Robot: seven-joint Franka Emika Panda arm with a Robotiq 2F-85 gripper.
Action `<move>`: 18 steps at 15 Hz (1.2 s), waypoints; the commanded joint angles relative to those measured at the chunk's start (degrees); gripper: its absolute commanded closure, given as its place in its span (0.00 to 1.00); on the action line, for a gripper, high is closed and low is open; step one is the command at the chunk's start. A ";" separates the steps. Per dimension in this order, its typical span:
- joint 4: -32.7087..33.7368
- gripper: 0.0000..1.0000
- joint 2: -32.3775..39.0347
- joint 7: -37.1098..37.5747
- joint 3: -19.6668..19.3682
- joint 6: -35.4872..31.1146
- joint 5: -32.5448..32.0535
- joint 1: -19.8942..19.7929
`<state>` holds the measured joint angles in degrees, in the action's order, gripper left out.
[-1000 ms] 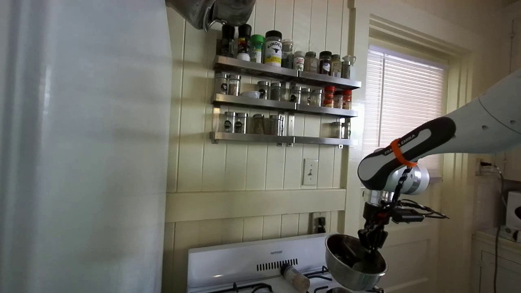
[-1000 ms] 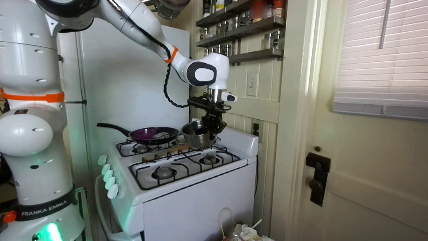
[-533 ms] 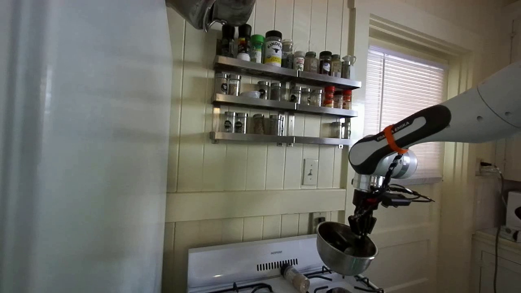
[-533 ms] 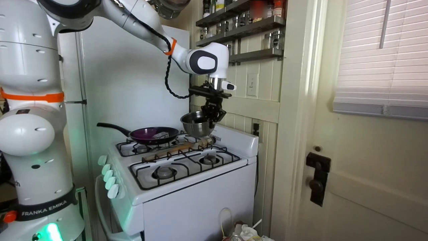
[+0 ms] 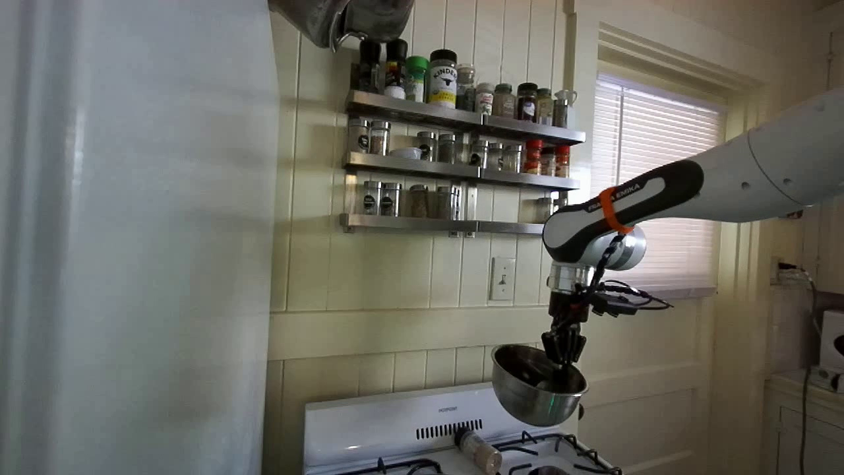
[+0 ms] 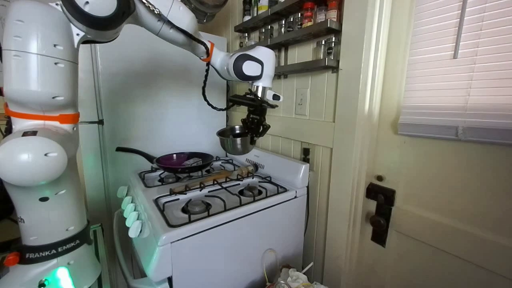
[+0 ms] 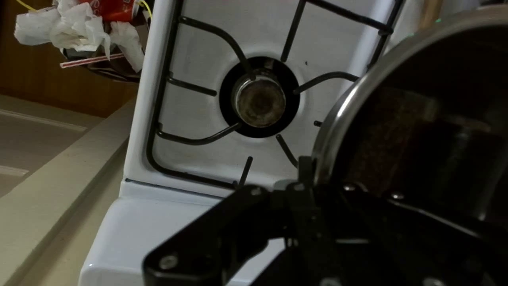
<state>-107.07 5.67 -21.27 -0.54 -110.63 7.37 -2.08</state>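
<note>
Claw (image 6: 252,138): pinching one edge of the steel bowl (image 6: 234,145) at its rim | Bowl: hanging above the stove (image 6: 240,236), opening facing up, round, showing no long axis | Offset: bowl's body lying on the frying pan (image 6: 192,170) side of the claw, a jar (image 5: 478,452) lying sideways lower down

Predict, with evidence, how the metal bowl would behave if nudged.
The metal bowl has shiny metal walls, so is probably stiff. With the gripper clamping one side of its rim, it may twist or tip. Jar-like items inside could slide along its smooth curve.
</note>
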 commanded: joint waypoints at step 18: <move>19.50 0.98 16.95 1.47 5.67 7.00 -0.98 2.11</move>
<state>-94.73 18.81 -20.57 4.26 -109.29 6.32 -1.04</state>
